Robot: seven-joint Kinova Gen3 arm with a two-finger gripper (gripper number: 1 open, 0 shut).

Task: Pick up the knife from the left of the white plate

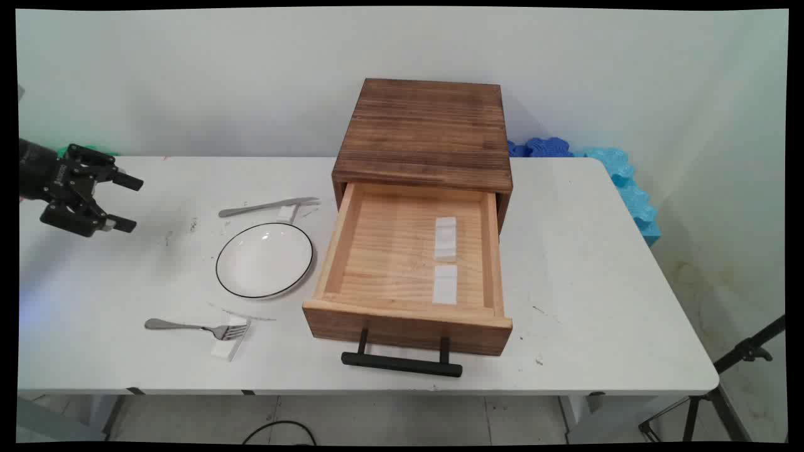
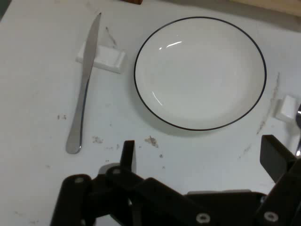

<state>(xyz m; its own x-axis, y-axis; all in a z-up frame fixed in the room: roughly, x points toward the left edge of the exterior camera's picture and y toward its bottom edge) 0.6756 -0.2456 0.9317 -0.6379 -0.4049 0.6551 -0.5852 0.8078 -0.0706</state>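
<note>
Black two-finger pincer at frame's left edge, spread open and holding nothing, above white table, left of round black-rimmed white plate and silver knife.

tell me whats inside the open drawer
Two white strips lie on the floor of the drawer, toward its right side. The back part, under the wooden cabinet, is covered and cannot be seen.

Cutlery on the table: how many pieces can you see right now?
2. A knife lies behind the plate, its blade propped on a small white block. A fork lies in front of the plate, tines on another white block. The open drawer holds none.
</note>
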